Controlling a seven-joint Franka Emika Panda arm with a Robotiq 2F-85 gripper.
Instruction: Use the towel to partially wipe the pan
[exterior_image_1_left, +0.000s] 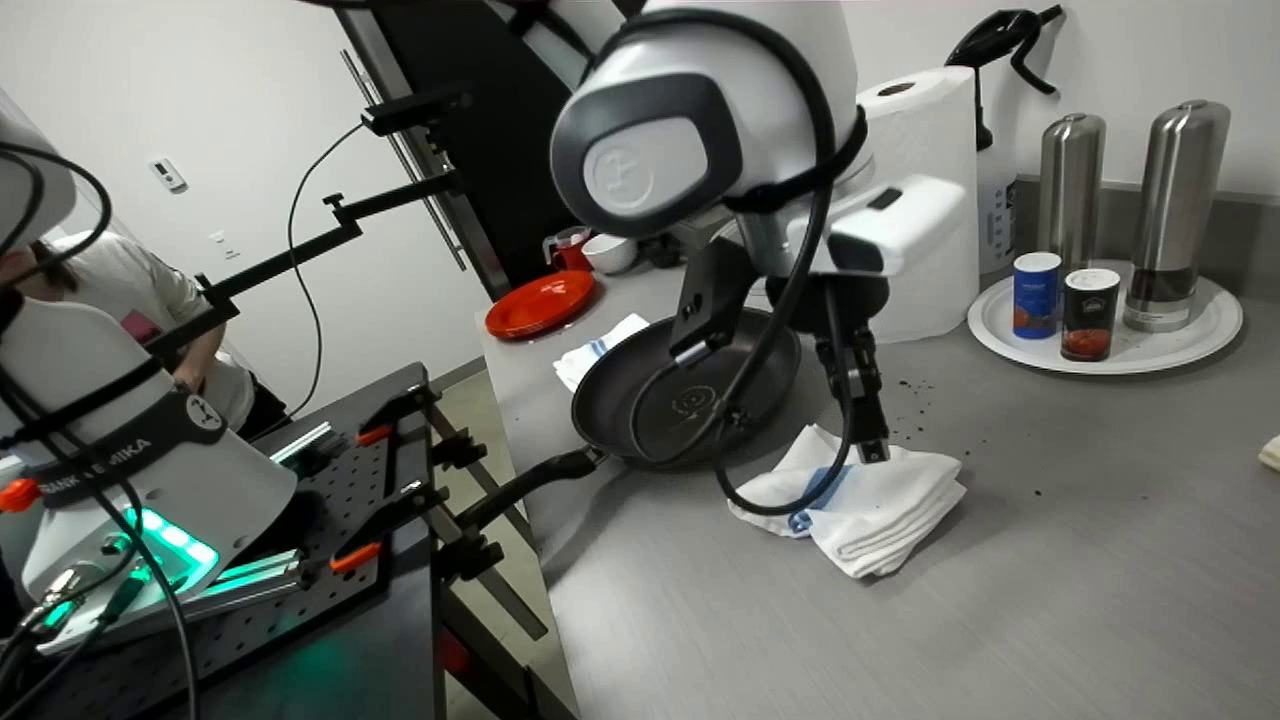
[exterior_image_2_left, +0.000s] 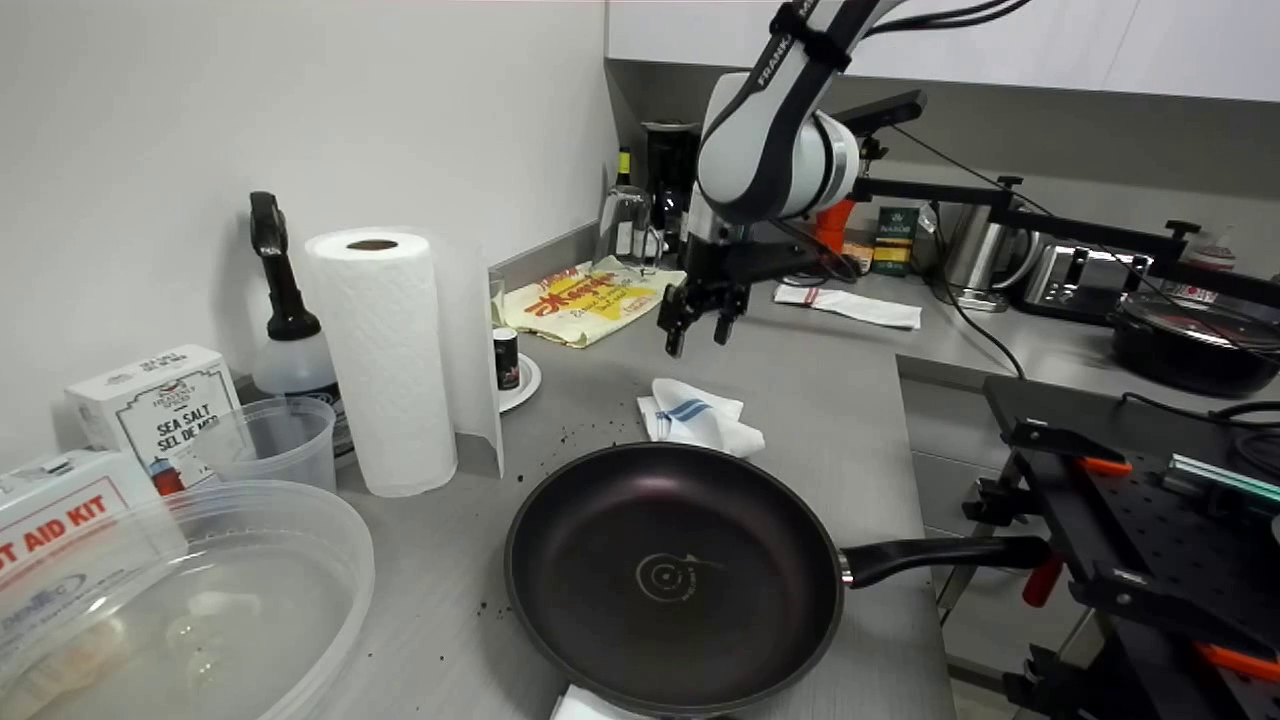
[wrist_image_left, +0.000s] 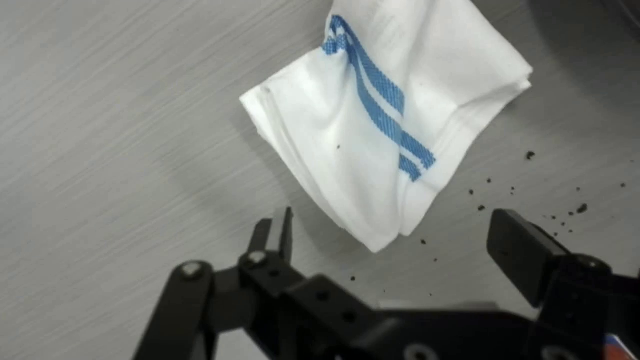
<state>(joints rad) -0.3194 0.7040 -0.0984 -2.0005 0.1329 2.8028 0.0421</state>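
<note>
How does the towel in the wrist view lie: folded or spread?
Folded, though a little rumpled: the towel shows stacked layers along an edge in the wrist view and at one corner in an exterior view.

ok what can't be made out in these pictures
Towel: cut off by the wrist view's top edge.
Second cloth: partly hidden by the pan, cut off by the bottom edge in an exterior view.
Plate: partly behind the paper towels in an exterior view.
Dark specks: too small to identify in the wrist view.
</note>
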